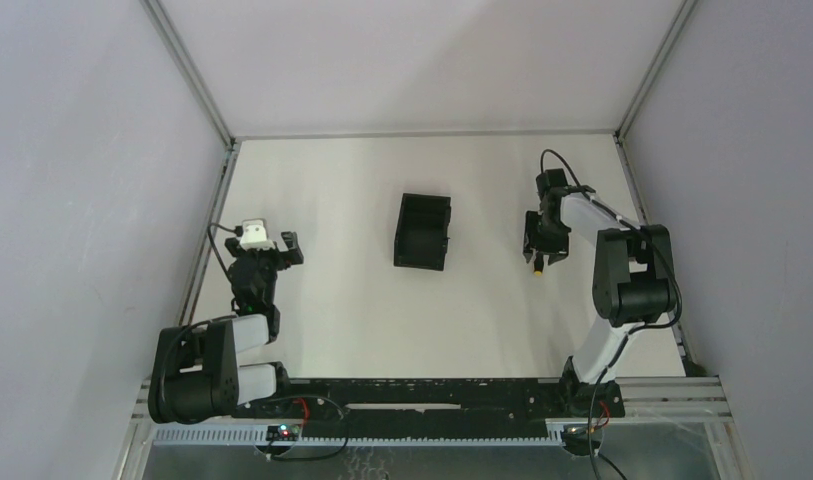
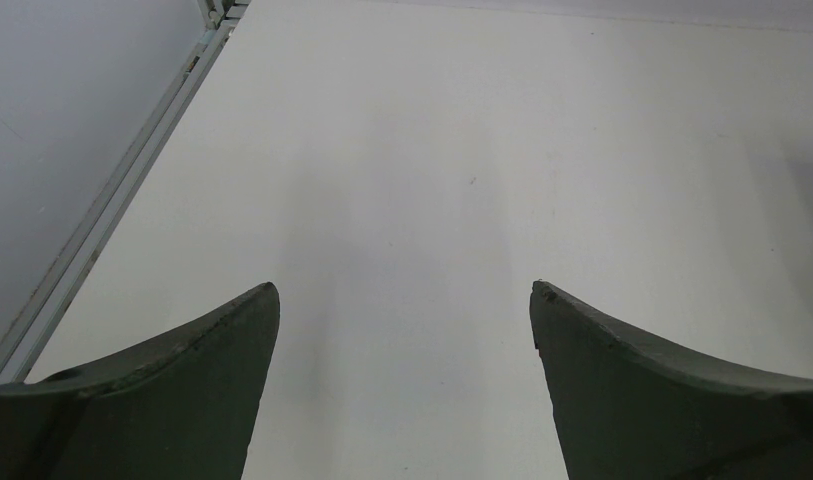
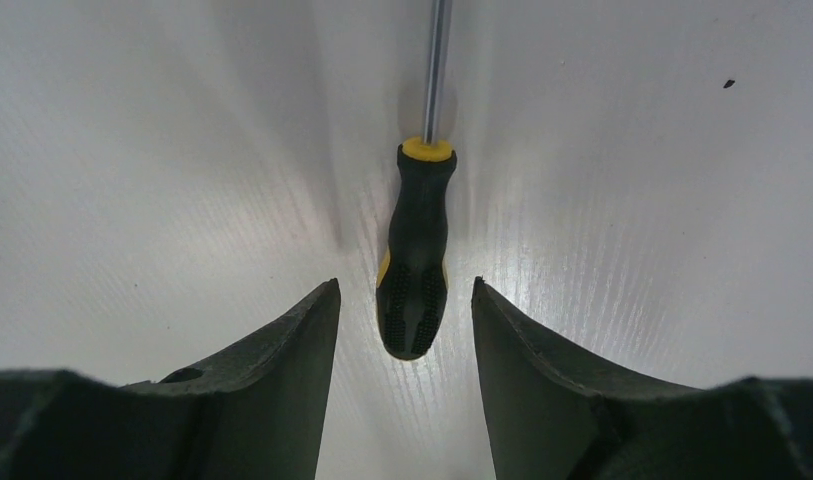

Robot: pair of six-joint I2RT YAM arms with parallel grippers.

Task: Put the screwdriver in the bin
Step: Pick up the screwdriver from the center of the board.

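toward the right edge of the white desk [image 1: 362, 310], about midway between its far and near edges: a small screwdriver [image 3: 419, 215] with a black handle, a yellow collar and a thin grey metal shaft. lying flat on the desk, with the shaft pointing away from the right wrist camera and running out of the top of that view. from above, little of it to make out beyond a yellowish speck just past the tool's tips, on the side of the near edge.

right tool [image 3: 403, 292] low over the handle, fingers apart, straddling its rounded butt. a strip of bare desk showing on each side between handle and finger, so not touching either one. handle sitting slightly nearer the finger on the right of that view. butt end just inside the fingertips, the rest of the handle and the whole shaft out beyond them.

near the middle of the desk, a small black rectangular plastic bin [image 1: 422, 260], open-topped with upright walls. standing to the left of the screwdriver and well apart from it and from the right tool.

left tool [image 2: 404, 292] close to the left edge in the top view, well apart from the bin. fingers spread wide, bare desk between them.
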